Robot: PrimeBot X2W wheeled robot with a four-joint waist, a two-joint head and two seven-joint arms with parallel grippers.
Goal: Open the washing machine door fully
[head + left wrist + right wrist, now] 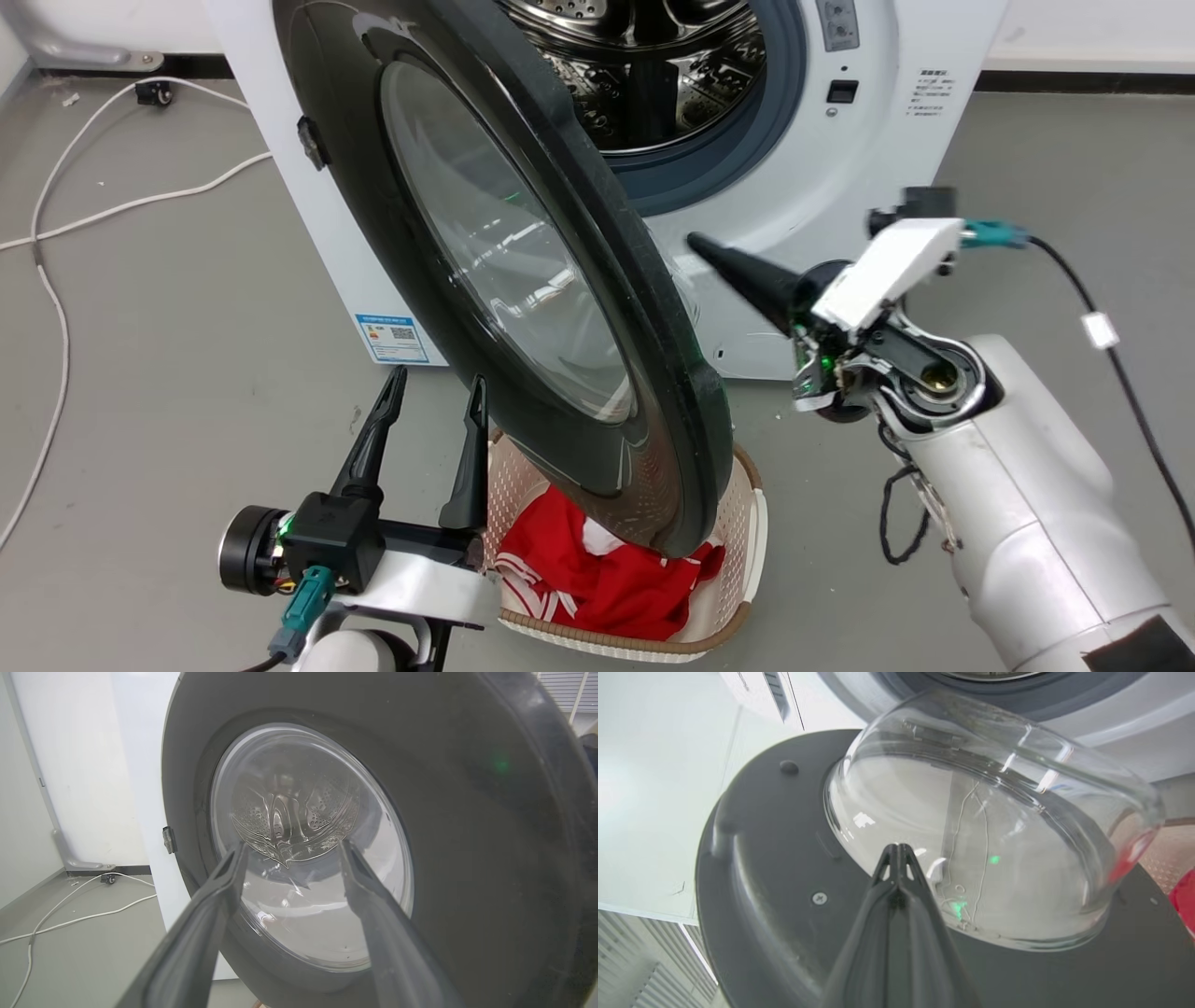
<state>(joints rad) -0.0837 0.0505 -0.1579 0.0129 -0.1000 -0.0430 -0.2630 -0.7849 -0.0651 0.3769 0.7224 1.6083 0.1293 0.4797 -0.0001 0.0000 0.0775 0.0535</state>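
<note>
- Grey floor [140, 420] running back to a white wall [1092, 28]; white cables [56, 308] trailing over the far left.
- Washing machine [896, 168] at far centre, white front. Steel drum [653, 75] and blue-grey gasket [747, 159] exposed. Blue sticker [392, 338] low on its left.
- Washing machine door [504, 271] unlatched, hinged at left and swung out toward the near side. Roughly half open by the look of it. Free edge hanging above a white laundry basket [752, 532] holding red cloth [597, 569].
- Right gripper [700, 245] on the door's inner side, fingers pressed together with nothing between them. Seen from the right wrist, tip aimed at the foot of the glass bowl [971, 835]. Contact with the door: cannot tell.
- Left gripper [439, 376] at near left on the door's outer side, fingers spread, empty, pointing at the outer glass, apart from it.
- Progress, as judged: latch freed and first part of the swing done. Left to do: rest of the swing round to the left, as far as the hinge allows.
- Next move, as judged: right gripper draws back from the door to the near right. Left gripper probably in the door's path, so likely needs clearing before the door swings on.
</note>
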